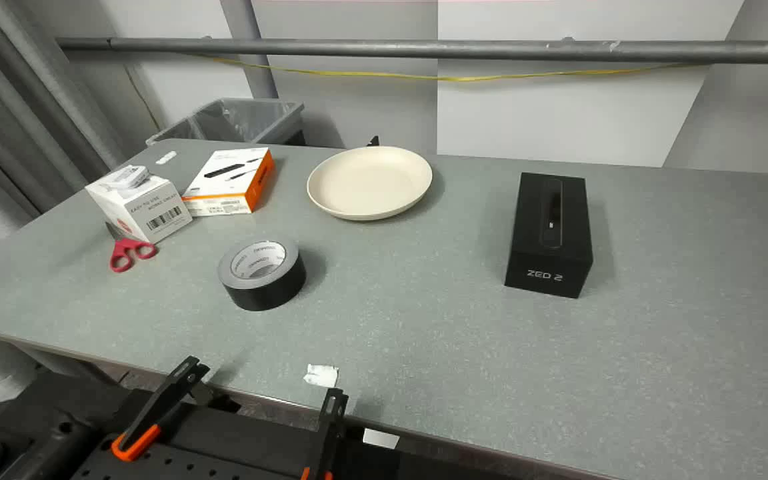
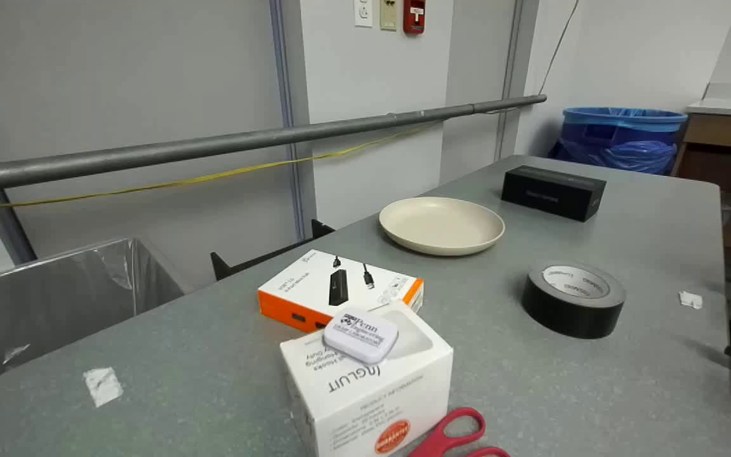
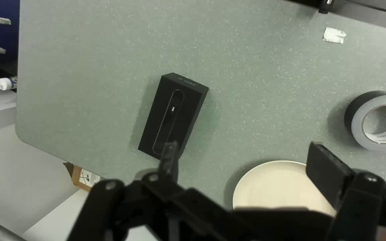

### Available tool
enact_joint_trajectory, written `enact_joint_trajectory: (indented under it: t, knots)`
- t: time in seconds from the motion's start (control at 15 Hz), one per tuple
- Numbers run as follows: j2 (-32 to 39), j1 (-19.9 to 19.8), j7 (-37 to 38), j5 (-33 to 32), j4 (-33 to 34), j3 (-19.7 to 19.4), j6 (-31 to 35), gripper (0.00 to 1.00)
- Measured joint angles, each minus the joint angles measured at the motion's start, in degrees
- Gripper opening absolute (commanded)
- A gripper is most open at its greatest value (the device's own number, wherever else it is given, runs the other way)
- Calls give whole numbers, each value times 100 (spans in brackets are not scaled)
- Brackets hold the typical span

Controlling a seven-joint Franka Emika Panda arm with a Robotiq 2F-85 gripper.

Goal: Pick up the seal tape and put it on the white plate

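My claw (image 3: 243, 154) is spread wide, nothing gripped, fingers (image 3: 328, 172) well apart over the grey speckled table (image 3: 263, 83). It shows in neither exterior view, but it's high above the table. Below it, in the wrist view, the round, shallow cream-white plate (image 3: 280, 187) shows between the fingers, part of it hidden by them. The black rectangular box (image 3: 173, 113) has its end overlapped by the finger at left of that view — contact looks unlikely.

Key relation: the black ring-shaped roll of wide tape (image 3: 357, 118) is outside my fingers, up and right in the wrist view, past the plate, cut by the view's edge. It rests on the table, apart from the plate in both exterior views. Flat, hole up, round — no long axis, so I judge the sideways shift matters more than any wrist turn. Straight down here would likely meet plate, not roll. Can't tell if my spread clears the roll's full width; may need one wall instead. Approach step, my read; no pick yet.

Farther out: torn white scrap (image 3: 334, 35) near the table edge, red-handled scissors (image 1: 127, 245) and white cube-like carton (image 1: 141, 210) on the roll's side away from the box.
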Motion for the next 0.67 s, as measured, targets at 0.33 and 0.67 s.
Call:
enact_joint_trajectory:
  t: [0.33,0.67]
  knots:
    - [-1,0,0,0,-3,0,0,100]
    - [62,189,-86,115,-64,17,18,100]
